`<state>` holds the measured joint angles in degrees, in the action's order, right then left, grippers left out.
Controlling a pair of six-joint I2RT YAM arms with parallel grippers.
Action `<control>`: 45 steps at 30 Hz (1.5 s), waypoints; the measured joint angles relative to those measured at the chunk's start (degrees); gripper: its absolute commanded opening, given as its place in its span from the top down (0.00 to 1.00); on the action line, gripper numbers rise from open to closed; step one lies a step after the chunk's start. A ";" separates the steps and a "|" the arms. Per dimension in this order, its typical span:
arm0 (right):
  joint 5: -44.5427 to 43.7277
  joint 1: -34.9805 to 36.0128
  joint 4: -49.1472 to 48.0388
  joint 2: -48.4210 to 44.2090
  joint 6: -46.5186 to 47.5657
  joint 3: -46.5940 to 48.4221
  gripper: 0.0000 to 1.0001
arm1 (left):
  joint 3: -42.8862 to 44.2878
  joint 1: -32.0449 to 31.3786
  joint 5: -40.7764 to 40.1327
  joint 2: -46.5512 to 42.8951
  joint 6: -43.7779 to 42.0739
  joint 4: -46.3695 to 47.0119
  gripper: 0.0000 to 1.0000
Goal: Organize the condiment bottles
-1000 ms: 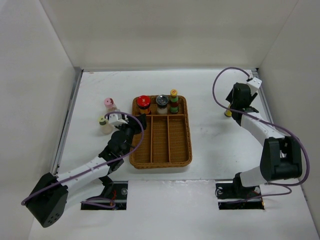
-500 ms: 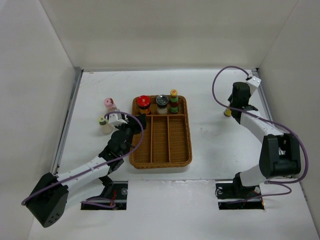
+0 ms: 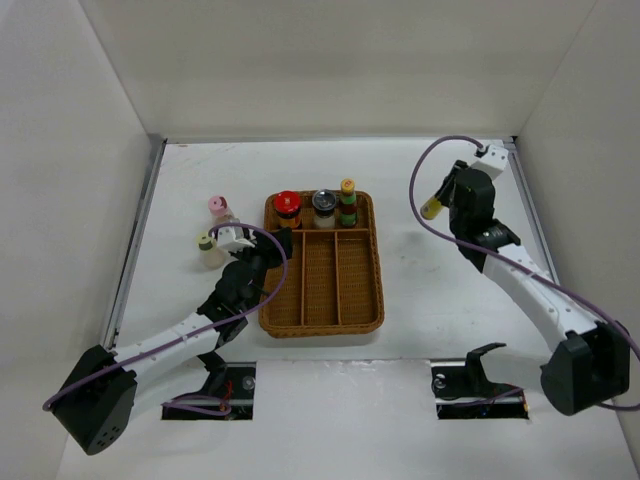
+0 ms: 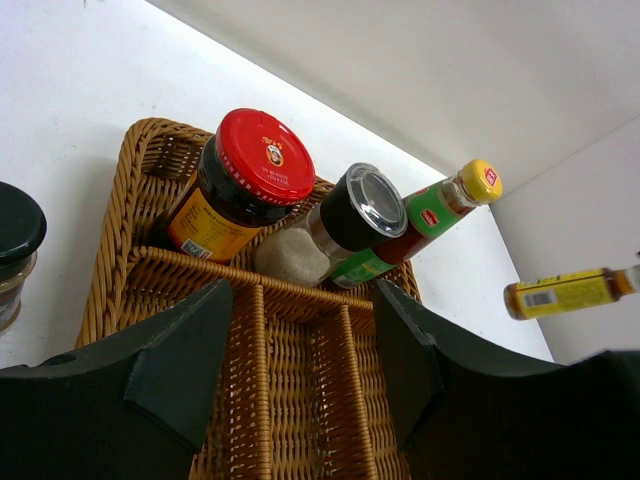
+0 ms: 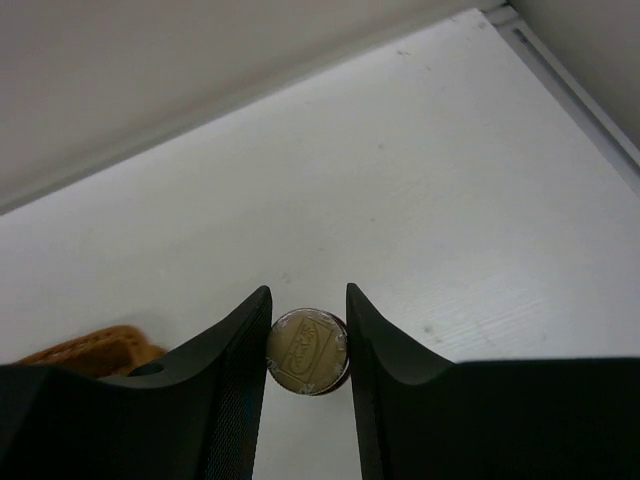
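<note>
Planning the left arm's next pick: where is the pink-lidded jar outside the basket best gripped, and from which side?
Probably the pink-lidded jar around its round lid, from above: it stands upright, and the pale-lidded jar close on its near side crowds a level approach.

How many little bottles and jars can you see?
6. Three stand in the wicker tray's far row: red-lidded jar, silver-lidded jar, tall yellow-capped bottle. The pink-lidded jar and pale-green-lidded jar sit left of it. The right gripper holds a yellow bottle. The left arm may hide another.
</note>
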<state>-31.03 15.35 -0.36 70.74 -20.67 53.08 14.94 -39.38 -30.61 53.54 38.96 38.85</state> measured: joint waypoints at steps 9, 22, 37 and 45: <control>0.37 14.86 3.41 -4.96 1.66 2.14 0.74 | 0.00 0.37 -0.02 -0.24 -0.02 0.00 0.43; 4.68 27.71 3.48 3.50 1.40 4.42 0.73 | 0.00 0.37 -0.68 -2.10 -0.20 -0.02 0.43; 4.09 31.34 -5.75 13.42 4.11 2.14 0.70 | 0.00 0.74 -2.19 -2.23 -1.44 -0.02 0.43; -0.92 35.52 -13.20 15.98 8.52 0.31 0.45 | 0.00 0.74 -4.33 -3.32 -2.78 -0.17 0.43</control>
<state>-31.94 50.87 -13.56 86.72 -12.14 53.39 14.94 -38.63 -34.94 50.22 36.18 38.68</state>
